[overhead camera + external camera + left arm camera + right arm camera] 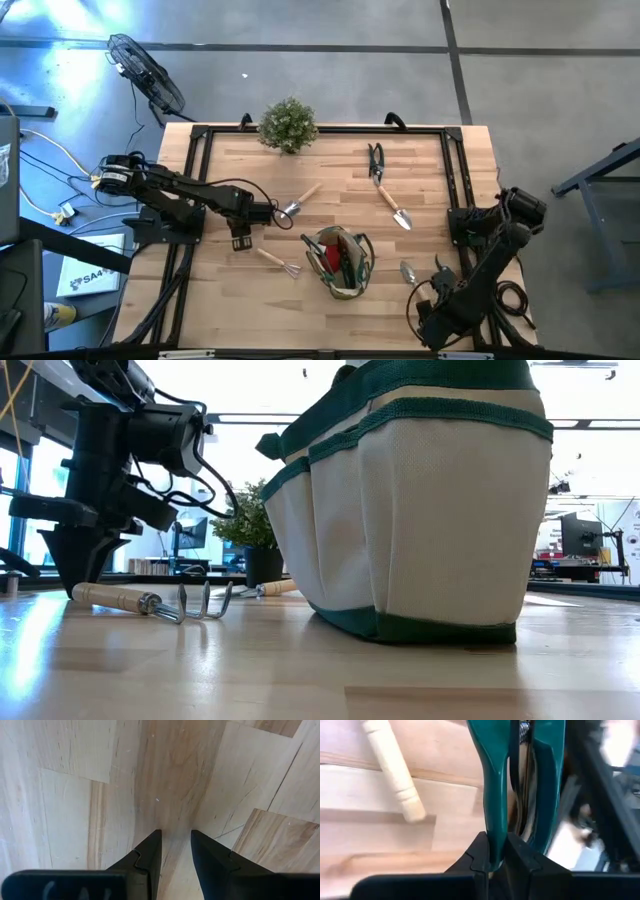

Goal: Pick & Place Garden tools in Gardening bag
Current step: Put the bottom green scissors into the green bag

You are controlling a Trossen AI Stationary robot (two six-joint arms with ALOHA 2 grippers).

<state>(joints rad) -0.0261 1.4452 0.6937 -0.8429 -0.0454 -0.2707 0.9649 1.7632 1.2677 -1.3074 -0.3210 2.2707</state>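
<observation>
The right gripper [495, 860] has its two dark fingers pressed together on one teal-green curved handle of what looks like the green-handled pruners [492, 785]. The view is tight, so the tool's whole shape is hard to confirm. A pale round wooden handle [395, 770] lies on the planks just beside it. From above, the right arm is folded over the table's front right corner, near a small silvery scoop blade [408, 272].

The left gripper [175, 842] hangs over bare planks. Its fingers stand a little apart, with nothing between them. In the high view it sits left of centre [240, 238], to the left of both a wooden-handled metal trowel [298, 203] and a wooden-handled three-pronged rake [278, 262].

The olive-green and tan fabric gardening bag [340, 262] stands upright at the front middle of the wooden table [440, 170]. Red and green pieces show in its round mouth. At table height the bag [420, 510] fills most of the view, and the rake [150, 600] lies flat to its side, apart from it.

Farther back lie a second wooden-handled trowel [392, 205] and the dark snips [376, 162], their ends close together. A bushy green potted plant [288, 125] stands at the rear edge, well apart from both arms.
</observation>
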